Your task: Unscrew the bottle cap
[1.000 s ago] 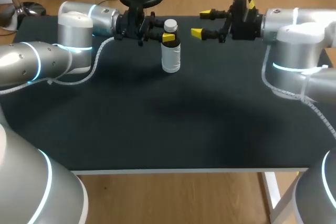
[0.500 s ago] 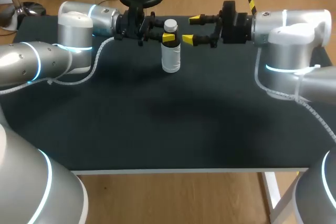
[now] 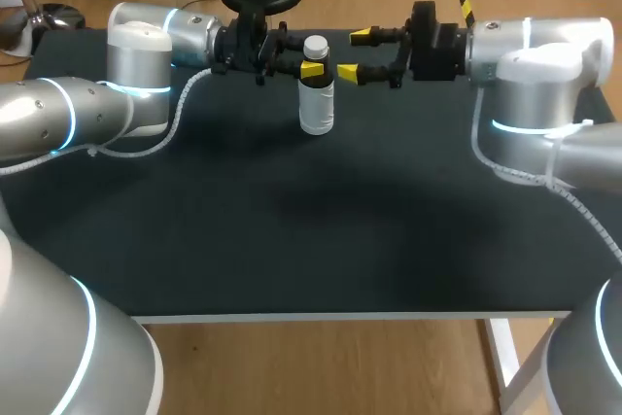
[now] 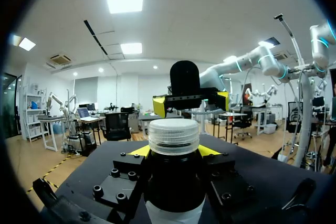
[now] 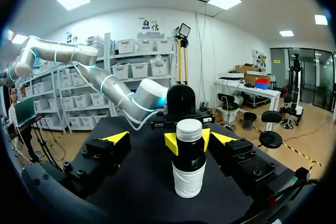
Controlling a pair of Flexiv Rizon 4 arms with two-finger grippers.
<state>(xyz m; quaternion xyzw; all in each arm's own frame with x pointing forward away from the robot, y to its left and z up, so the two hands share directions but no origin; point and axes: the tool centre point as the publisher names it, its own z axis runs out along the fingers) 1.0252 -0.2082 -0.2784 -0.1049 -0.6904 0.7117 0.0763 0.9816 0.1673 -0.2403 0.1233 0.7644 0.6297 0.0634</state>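
Now we grip the bottle, with its cap on.
At the left, our left pincer (image 3: 313,65) is closed on the dark neck of the bottle (image 3: 317,109), its yellow tips pressing from both sides just under the white cap (image 3: 315,47). The bottle stands upright on the black table (image 3: 292,240), near the far edge, about the middle. Just to its right, our right pincer (image 3: 355,55) hangs at cap height with fingers spread wide and nothing in them, its tips pointing at the bottle but apart from it.
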